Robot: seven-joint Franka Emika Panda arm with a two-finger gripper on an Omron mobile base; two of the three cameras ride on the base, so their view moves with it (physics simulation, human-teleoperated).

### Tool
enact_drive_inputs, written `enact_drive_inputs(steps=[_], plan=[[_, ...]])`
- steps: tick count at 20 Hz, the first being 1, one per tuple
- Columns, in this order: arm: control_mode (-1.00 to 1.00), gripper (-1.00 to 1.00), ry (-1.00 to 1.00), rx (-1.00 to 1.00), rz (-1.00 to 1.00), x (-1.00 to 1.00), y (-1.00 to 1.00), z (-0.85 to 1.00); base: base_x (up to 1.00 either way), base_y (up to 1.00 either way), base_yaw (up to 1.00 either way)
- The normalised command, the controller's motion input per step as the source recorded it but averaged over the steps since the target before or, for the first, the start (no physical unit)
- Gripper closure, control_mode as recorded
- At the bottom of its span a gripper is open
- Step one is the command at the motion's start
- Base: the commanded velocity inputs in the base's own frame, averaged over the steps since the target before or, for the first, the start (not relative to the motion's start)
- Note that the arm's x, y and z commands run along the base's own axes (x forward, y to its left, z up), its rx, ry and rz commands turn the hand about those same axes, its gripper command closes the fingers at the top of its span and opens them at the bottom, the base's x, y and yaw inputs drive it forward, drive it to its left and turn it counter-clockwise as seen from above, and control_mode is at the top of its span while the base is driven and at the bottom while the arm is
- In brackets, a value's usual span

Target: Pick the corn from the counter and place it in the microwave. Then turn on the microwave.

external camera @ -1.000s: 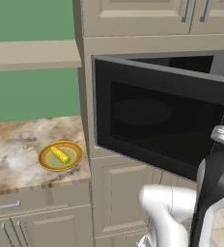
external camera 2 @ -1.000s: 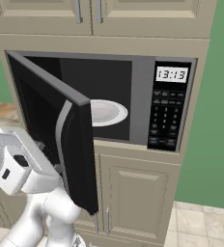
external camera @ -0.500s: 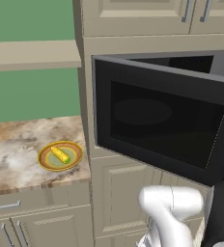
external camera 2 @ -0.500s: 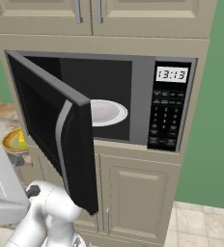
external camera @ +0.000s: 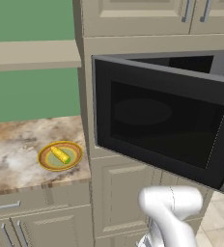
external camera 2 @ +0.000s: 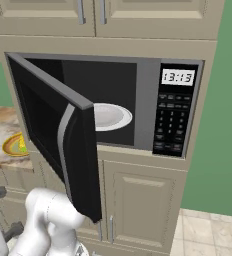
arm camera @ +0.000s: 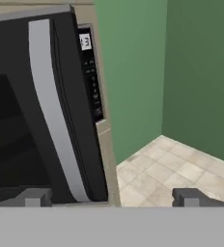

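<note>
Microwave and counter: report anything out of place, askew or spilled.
Nothing is spilled or damaged. The microwave door hangs open, its turntable plate bare. The corn lies on a plate on the counter, not yet in the microwave. The hand is open, holding nothing.

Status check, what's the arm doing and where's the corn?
Gripper open, empty, facing the microwave door edge. Corn on the plate on the counter. Door open.
</note>
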Motion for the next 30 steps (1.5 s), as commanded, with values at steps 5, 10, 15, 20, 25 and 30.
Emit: enact_drive_inputs(steps=[5,10,15,20,25,30], plan=[[-1.0,-1.0,0.0,-0.07,0.13,-0.28,-0.08,0.0,0.0,0.0,0.0],[-1.0,-1.0,0.0,-0.06,0.17,-0.09,-0.18,0.0,0.0,0.0,0.0],[-1.0,-1.0,0.0,-0.03,0.17,-0.01,-0.2,0.0,0.0,0.0,0.0],[-1.0,-1.0,0.0,-0.01,0.16,0.0,-0.2,0.0,0.0,0.0,0.0],[-1.0,-1.0,-0.02,-0.01,0.15,0.01,-0.2,0.0,0.0,0.0,0.0],[-1.0,-1.0,-0.02,0.0,0.15,0.15,-0.12,0.01,0.0,0.0,0.0]])
